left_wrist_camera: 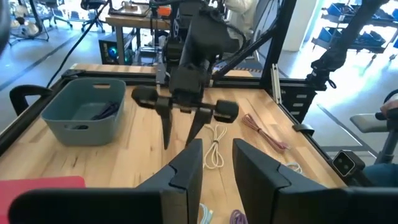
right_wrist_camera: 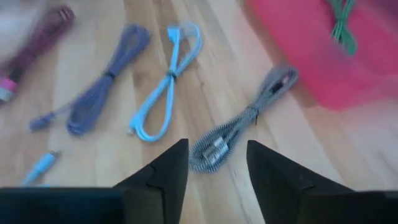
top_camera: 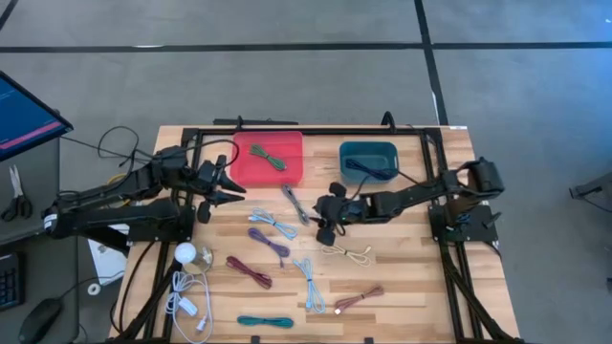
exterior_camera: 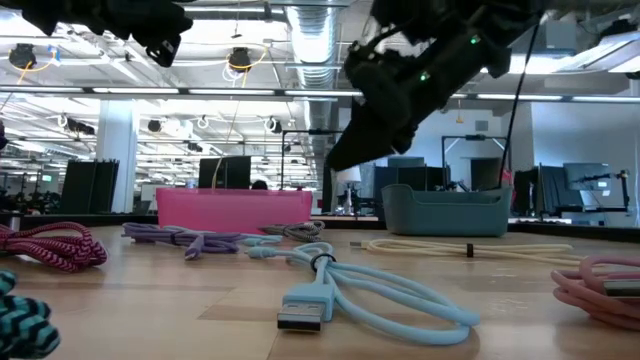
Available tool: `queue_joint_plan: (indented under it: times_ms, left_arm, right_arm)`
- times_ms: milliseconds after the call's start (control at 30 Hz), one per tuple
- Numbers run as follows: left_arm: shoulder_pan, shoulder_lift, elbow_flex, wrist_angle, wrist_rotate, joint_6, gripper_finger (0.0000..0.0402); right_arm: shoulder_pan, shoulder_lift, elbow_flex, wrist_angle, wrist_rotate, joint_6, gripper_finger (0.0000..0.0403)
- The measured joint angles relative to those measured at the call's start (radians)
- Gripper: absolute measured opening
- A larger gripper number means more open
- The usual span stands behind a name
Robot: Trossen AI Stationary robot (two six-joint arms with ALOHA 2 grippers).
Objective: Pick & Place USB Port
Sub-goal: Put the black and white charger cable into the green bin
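A grey braided USB cable [right_wrist_camera: 242, 124] lies coiled on the wooden table, its far end close to the red tray [top_camera: 269, 158]. My right gripper [right_wrist_camera: 217, 146] hangs open above the table, slanting down toward the cable's near end, touching nothing; the left wrist view shows its fingers [left_wrist_camera: 166, 127] spread. My left gripper [left_wrist_camera: 217, 168] waits open and level near the red tray's near left corner [top_camera: 234, 186], with nothing between its fingers. The red tray holds a green cable [top_camera: 269, 157]. The teal bin [top_camera: 369, 161] holds a dark cable.
Several other coiled cables lie across the table: light blue [top_camera: 274, 224], purple [top_camera: 269, 243], maroon [top_camera: 249, 270], cream [top_camera: 348, 252], pink [top_camera: 359, 299], teal [top_camera: 265, 322], white [top_camera: 186, 301]. A black frame rims the table. Bare wood lies at the right.
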State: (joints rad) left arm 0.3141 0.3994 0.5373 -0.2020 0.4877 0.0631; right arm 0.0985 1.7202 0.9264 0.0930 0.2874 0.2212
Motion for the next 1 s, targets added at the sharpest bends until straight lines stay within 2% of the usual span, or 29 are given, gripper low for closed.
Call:
queue_joint_plan:
  times_ms: [233,367,633,867,1000]
  left_arm:
    - [0.000,0.005,0.000,0.000,0.000,-0.016,0.0087]
    - [0.000,0.005,0.000,0.000,0.000,-0.019,0.0087]
    - [0.000,0.005,0.000,0.000,0.000,-0.019,0.0087]
    - [0.000,0.018,0.000,0.000,0.000,-0.019,0.0087]
    - [0.000,0.033,0.000,0.001,0.000,-0.019,0.0087]
  right_arm:
    - [-0.014,0.096,0.076,-0.063,-0.001,0.000,0.0206]
    - [-0.025,0.145,0.099,-0.060,-0.002,0.000,0.0222]
    - [-0.038,0.216,0.112,-0.037,-0.023,0.013,0.0218]
    - [-0.041,0.216,0.110,-0.021,-0.036,0.031,0.0210]
    - [-0.044,0.216,0.111,0.017,-0.089,0.034,0.0202]
